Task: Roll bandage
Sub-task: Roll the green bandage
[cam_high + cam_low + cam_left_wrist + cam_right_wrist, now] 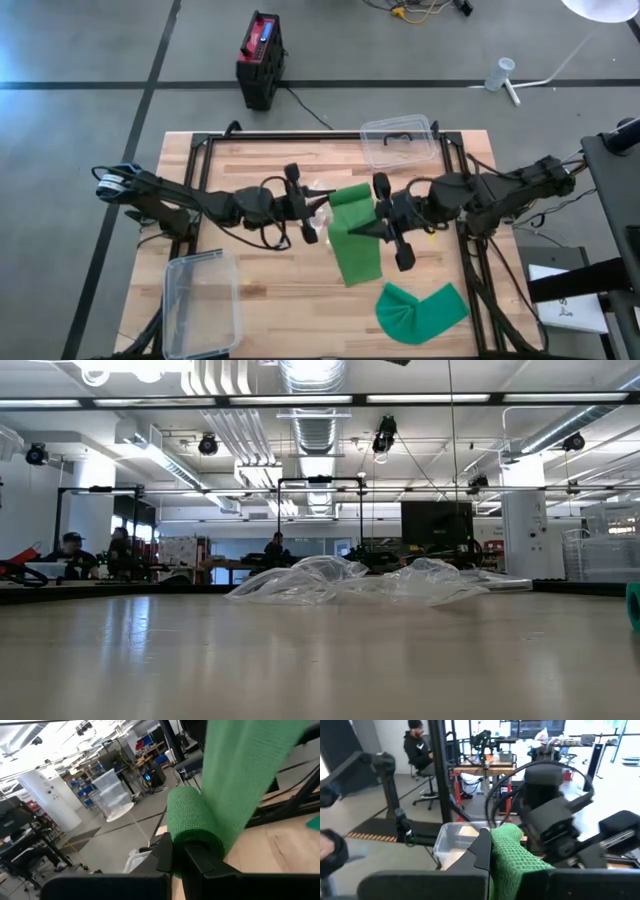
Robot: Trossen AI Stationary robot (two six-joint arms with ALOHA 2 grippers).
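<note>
High view: both grippers, left gripper [318, 213] and right gripper [372, 214], clench bandage [352, 240], strip running toward table's front

My left gripper [186, 851] was clamped on the rolled end of the green bandage [200, 817]; its loose strip rose away above the wooden worktop [280, 845].

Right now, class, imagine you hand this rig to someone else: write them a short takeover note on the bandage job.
Left pincer: shut on the rolled end of the green bandage, mid-table.
Right pincer: shut on the same bandage, on its unrolled strip.
Bandage tail hangs in the air above the table, running toward the front edge.
Second green bandage: loose near the front right corner, untouched.
Done: rolling started. Left: wind up the tail.
</note>
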